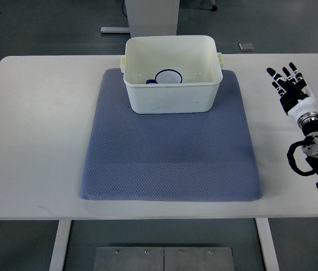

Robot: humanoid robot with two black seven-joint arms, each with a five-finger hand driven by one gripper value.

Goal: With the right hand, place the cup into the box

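A white cup with a blue rim and blue handle [167, 77] stands inside the white plastic box [170, 99], near its front wall. The box sits at the far end of a blue-grey mat [170, 152]. My right hand [287, 80] is held above the white table to the right of the mat, well away from the box, with its fingers stretched out flat and holding nothing. The left arm does not show.
The white table [40, 130] extends on both sides of the mat. A white pillar base [150, 17] stands on the floor behind the table. A metal plate [162, 258] lies below the table's front edge.
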